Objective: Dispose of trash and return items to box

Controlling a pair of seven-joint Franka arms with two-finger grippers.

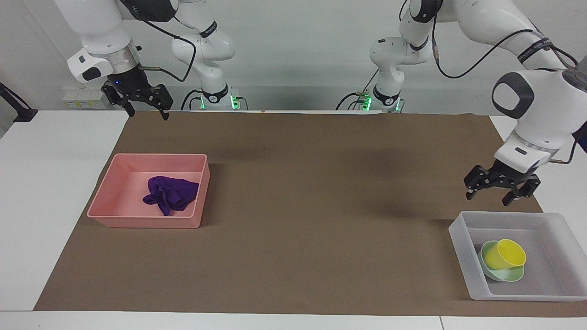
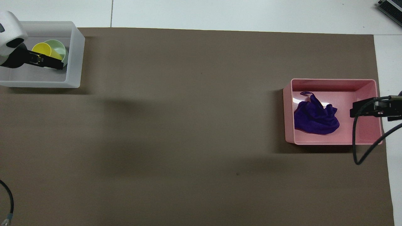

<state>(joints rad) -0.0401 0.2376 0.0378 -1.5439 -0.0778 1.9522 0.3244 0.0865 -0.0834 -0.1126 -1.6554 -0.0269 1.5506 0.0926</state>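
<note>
Yellow cup (image 1: 505, 255) sits in bowl (image 1: 504, 274) in box (image 1: 461, 238), worktop corner. Left hand (image 1: 488, 196) above, fingers apart, empty; right hand (image 1: 146, 111) also apart.

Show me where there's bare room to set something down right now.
The brown mat between the pink bin and the translucent tray lies bare. The tray floor toward the left arm's end is free beside the mint bowl holding the yellow cup. The purple rag fills the bin's middle.
</note>
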